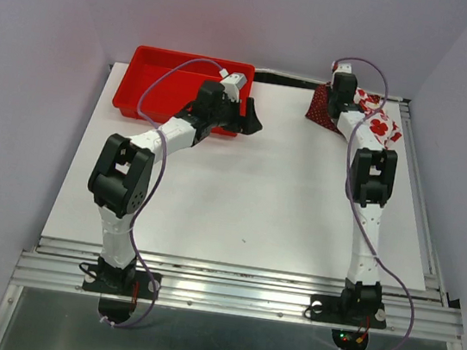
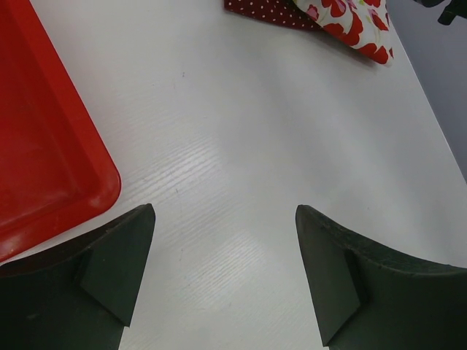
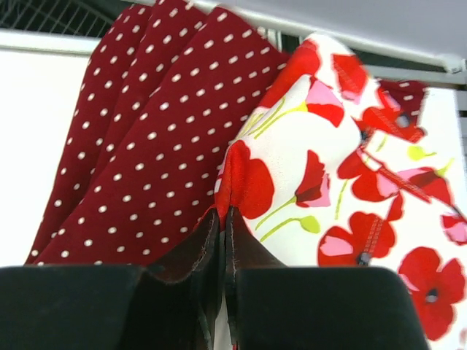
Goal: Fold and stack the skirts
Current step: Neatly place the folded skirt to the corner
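From above, the dotted skirt (image 1: 319, 109) and flowered skirt (image 1: 382, 126) lay at the far right corner of the table (image 1: 257, 196), under my right claw (image 1: 342, 93). My left camera showed my left claw (image 2: 225, 211) wide open, beside the red tray (image 2: 44, 146). My right camera showed my fingers (image 3: 208, 240) pinching the flowered skirt.

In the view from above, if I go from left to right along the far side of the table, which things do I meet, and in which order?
red tray → left gripper → dark red dotted skirt → white flowered skirt
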{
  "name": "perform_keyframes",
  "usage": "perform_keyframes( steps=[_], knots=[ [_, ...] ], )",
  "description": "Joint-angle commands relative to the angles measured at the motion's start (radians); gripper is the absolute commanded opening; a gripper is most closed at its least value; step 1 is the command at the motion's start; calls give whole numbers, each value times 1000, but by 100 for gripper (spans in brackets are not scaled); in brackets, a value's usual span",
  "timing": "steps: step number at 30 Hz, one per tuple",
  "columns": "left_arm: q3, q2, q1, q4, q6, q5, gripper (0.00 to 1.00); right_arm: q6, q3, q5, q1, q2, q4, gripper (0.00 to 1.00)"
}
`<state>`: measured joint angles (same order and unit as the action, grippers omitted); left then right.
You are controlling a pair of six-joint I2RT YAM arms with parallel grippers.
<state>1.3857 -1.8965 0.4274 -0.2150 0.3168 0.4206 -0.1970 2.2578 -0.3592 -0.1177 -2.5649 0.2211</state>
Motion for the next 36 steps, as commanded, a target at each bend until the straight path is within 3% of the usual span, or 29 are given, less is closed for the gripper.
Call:
perform_keyframes(
  steps=[1, 7, 15, 24, 36],
  knots=[
    [-4, 68, -1, -52, 7, 23, 89, 40, 3, 23, 55, 115, -20, 1],
    [-7, 71, -1, -52, 4, 27, 89, 61, -18, 86, 90, 149, -77, 1],
    [-10, 68, -1, -52, 5, 30, 89, -41, -26, 115, 78, 178, -232, 1],
    [-17, 71, -1, -52, 4, 37, 89, -172, -66, 129, -6, 120, -350, 1],
    [-37, 74, -12, -53, -7, 56, 90, -200, -135, 112, -59, 12, -362, 1]
  ],
)
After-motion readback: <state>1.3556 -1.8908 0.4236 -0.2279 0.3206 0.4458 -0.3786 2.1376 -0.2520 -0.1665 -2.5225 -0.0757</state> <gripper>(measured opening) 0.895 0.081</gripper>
